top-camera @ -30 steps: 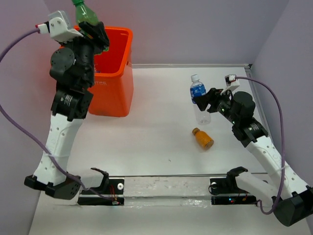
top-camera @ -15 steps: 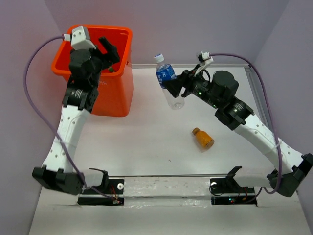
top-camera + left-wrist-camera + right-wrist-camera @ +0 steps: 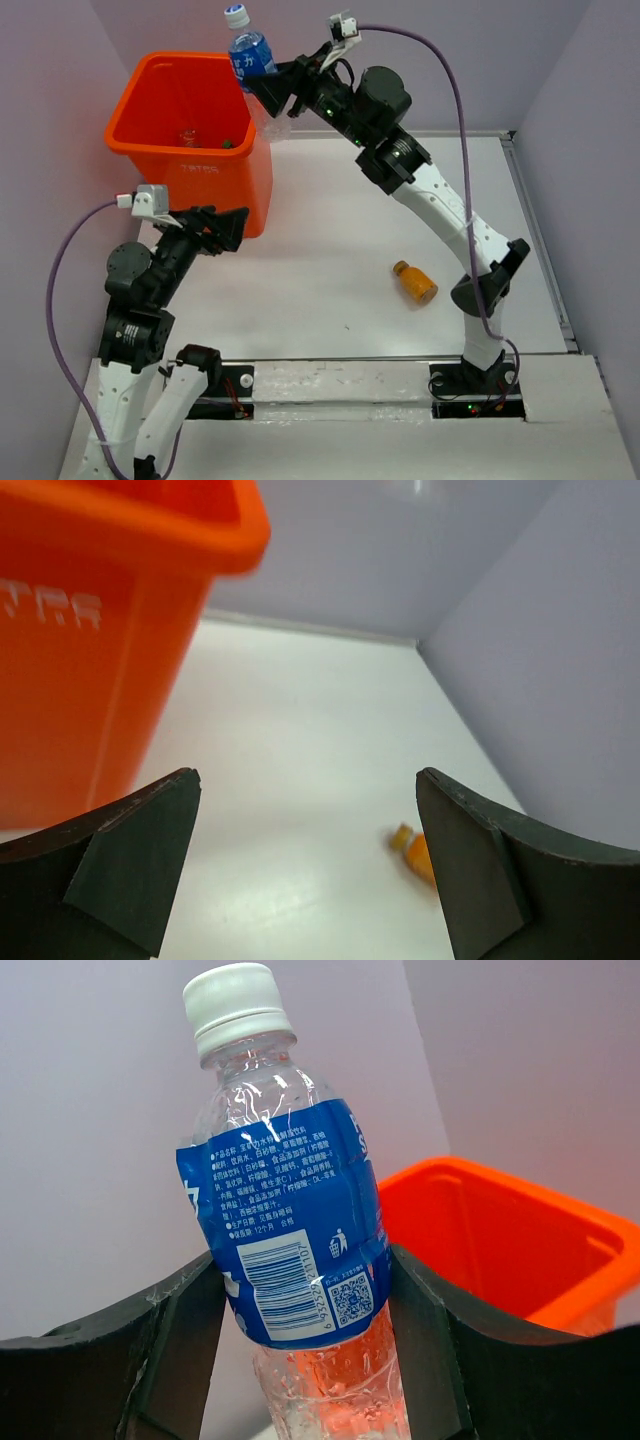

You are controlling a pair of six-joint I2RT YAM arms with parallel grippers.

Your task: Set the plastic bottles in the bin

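Note:
The bin (image 3: 185, 152) is a large orange tub at the back left, with a bit of a green bottle (image 3: 228, 143) showing inside. My right gripper (image 3: 275, 90) is shut on a clear plastic bottle with a blue label (image 3: 250, 55), held upright with its white cap up, just beside the bin's back right corner. The right wrist view shows that bottle (image 3: 290, 1230) pinched between the fingers (image 3: 180, 1350), with the bin (image 3: 500, 1240) behind it. My left gripper (image 3: 232, 228) is held level, open and empty, well above the table by the bin's front right corner. A stubby orange bottle (image 3: 414, 283) lies on the table.
Purple walls close the table at the back and on both sides. The left wrist view has the bin's side (image 3: 70, 680) on the left and the orange bottle (image 3: 415, 850), blurred, by the right finger. A mounting rail (image 3: 340, 385) runs along the near edge.
My left gripper opened over the bin, let the green bottle go, and drew back down in front of the bin. My right arm carried the blue-label bottle from the table's right side up to the bin.

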